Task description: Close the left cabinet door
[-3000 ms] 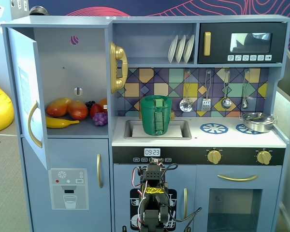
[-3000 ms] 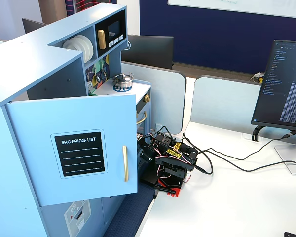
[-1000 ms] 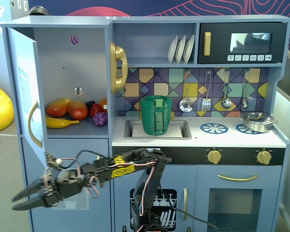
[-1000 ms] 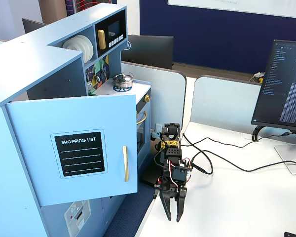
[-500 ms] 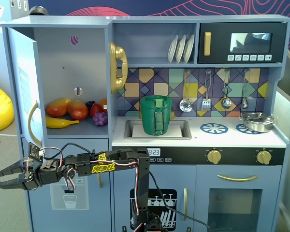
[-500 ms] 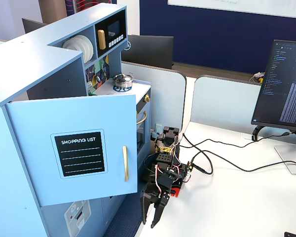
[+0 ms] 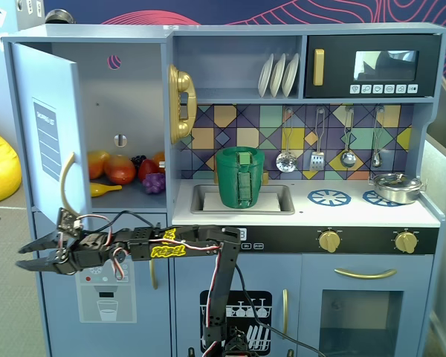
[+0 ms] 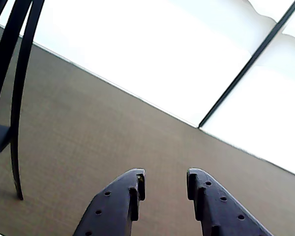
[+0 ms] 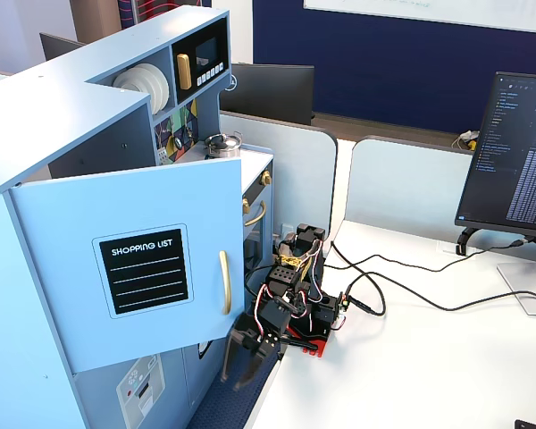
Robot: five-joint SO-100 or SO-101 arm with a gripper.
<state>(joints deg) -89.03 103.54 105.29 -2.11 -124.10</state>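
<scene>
the tall light-blue wooden door (image 9: 138, 268) with its black chalkboard list stands swung wide from the toy kitchen's upper left; the black hand (image 7: 31, 253) hangs empty below it, fingers (image 8: 119, 201) parted.

Grey carpet (image 8: 88, 132), white desk (image 9: 447, 375), dark blue wall (image 9: 384, 63).

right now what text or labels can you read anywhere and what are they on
"SHOPPING LIST": white letters on the black chalkboard on the left cabinet door.
Yellow lettering on the arm's forearm: too blurred to read.
Microwave button icons: too small.
Ice-dispenser graphic on the lower door: symbols only, no readable words.
Monitor text: too small.
The wrist view shows no text.
</scene>
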